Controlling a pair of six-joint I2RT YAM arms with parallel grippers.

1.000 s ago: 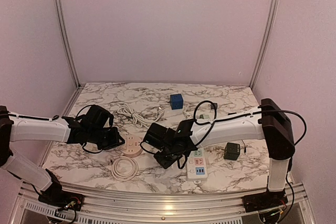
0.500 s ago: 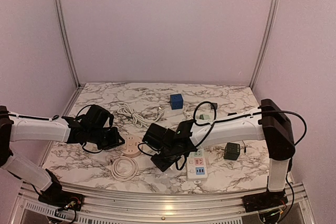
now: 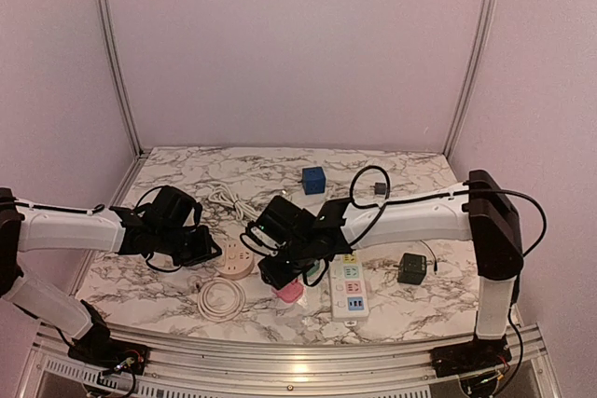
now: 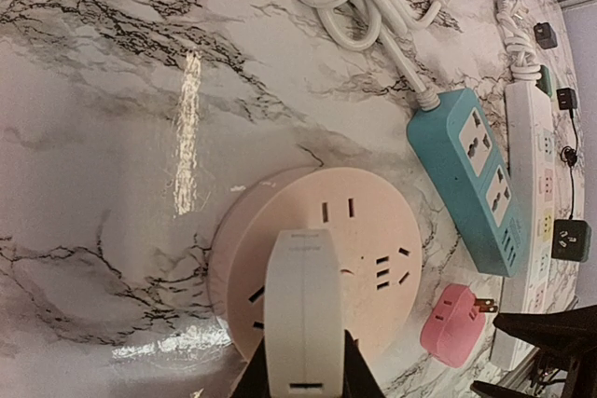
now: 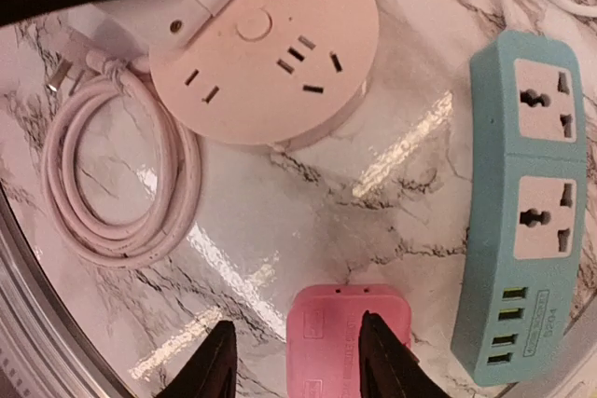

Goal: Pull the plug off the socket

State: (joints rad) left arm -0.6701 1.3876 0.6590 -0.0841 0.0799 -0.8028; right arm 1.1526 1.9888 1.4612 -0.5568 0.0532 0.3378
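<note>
Since the pink plug (image 5: 340,342) lies loose on the marble table (image 3: 187,174) with its prongs bare, at about five o'clock from the round socket (image 3: 235,258) and clear of every slot, the pull itself looks done, and I judge that picking the plug up comes next. The right gripper (image 5: 300,358) hangs just over the plug with its jaws apart and gripping nothing, while the left gripper (image 3: 210,251) is clamped on a white plug standing on the round socket, pinning it down. No brand can be read: the print by the USB ports of the teal strip (image 5: 522,202) and the coloured labels on the white strip (image 3: 347,288) are too small to make out.
</note>
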